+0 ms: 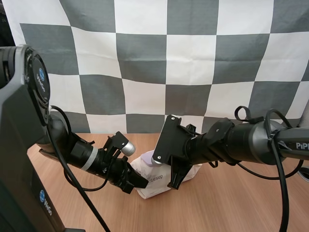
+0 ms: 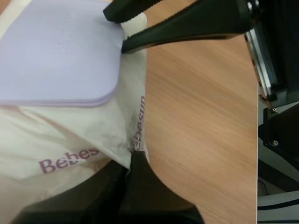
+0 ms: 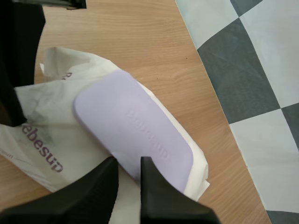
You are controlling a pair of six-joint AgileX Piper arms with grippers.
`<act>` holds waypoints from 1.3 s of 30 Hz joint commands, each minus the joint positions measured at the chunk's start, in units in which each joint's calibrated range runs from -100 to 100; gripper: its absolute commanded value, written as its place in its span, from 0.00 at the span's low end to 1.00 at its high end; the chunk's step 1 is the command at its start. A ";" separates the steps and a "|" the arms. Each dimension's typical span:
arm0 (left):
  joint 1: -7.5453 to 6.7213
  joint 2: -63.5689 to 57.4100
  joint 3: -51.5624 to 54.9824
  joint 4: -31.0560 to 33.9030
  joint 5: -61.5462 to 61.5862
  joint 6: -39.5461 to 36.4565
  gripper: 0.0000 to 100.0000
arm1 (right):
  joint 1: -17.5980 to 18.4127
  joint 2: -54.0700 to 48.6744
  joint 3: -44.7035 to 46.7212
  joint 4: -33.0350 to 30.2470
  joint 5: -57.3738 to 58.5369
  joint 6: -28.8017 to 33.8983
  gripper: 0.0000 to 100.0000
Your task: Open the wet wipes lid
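Lid first: lilac, flat and closed on the pack, with the right end effector set at its long rim, fingers slightly spread so that one tip is over the lilac plastic and the other over the white wrapper beside it. To do this well, I judge the outer tip should hook under the rim rather than squeeze the soft wrapper, then lift in an arc about the hinge side; which side hinges I cannot tell. The left end effector pinches the crumpled end of the pack, which should hold it down against the pull. The pack lies on the wooden surface, between the two arms.
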 commanded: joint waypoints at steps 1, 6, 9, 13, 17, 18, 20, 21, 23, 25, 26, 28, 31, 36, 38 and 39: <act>-0.04 -0.04 0.07 0.33 -0.07 -0.05 0.00 | 0.00 0.02 -0.08 0.10 -0.74 0.00 0.24; -0.04 -0.04 0.07 0.33 -0.07 0.04 0.00 | 0.00 0.02 -0.08 0.10 -1.08 0.00 0.15; -0.04 -0.04 0.07 0.33 -0.07 0.41 0.00 | 0.00 0.02 -0.08 0.10 -1.08 0.00 0.10; -0.04 -0.04 0.07 0.33 -0.07 0.41 0.00 | 0.00 0.02 -0.08 1.29 -1.08 0.00 0.09; -1.09 -0.04 0.07 0.33 -0.07 0.40 0.00 | 0.51 0.02 -0.08 2.30 -1.43 0.00 0.09; -1.58 -0.04 0.07 0.33 -0.07 0.31 0.00 | 0.93 0.02 -0.08 2.30 -1.85 0.00 0.09; -2.82 -0.04 0.07 0.33 -0.49 -0.11 0.00 | 2.08 0.02 -0.08 2.30 -3.47 0.00 0.09; -3.38 -0.04 0.07 0.33 -1.02 -0.39 0.00 | 2.67 0.02 -0.08 2.63 -4.68 0.00 0.09; -4.10 -0.04 0.07 1.28 -2.65 -0.40 0.00 | 3.45 0.02 -0.08 2.79 -6.92 0.00 0.09; -4.20 -0.04 0.07 2.32 -4.07 -0.40 0.00 | 3.93 0.02 -0.08 2.79 -9.06 0.00 0.09; -4.20 -0.04 0.07 2.43 -4.48 -0.40 0.00 | 3.93 0.02 -0.08 3.09 -9.96 0.00 0.09; -4.20 -0.04 0.07 2.52 -5.22 -0.40 0.00 | 3.93 0.02 -0.08 4.03 -11.76 0.00 0.09; -4.20 -0.04 0.07 2.24 -5.40 -0.40 0.00 | 3.93 0.02 -0.08 4.74 -13.81 0.00 0.09; -4.20 -0.04 0.07 2.24 -5.40 -0.40 0.00 | 3.93 0.02 -2.21 7.97 -12.05 0.00 0.00; -4.20 -0.04 0.07 2.24 -5.40 -0.40 0.00 | 3.93 0.02 -3.54 8.21 -10.50 0.00 0.00; -4.20 -0.04 0.07 2.24 -5.40 -0.40 0.00 | 3.93 0.02 -4.26 8.44 -9.27 0.00 0.00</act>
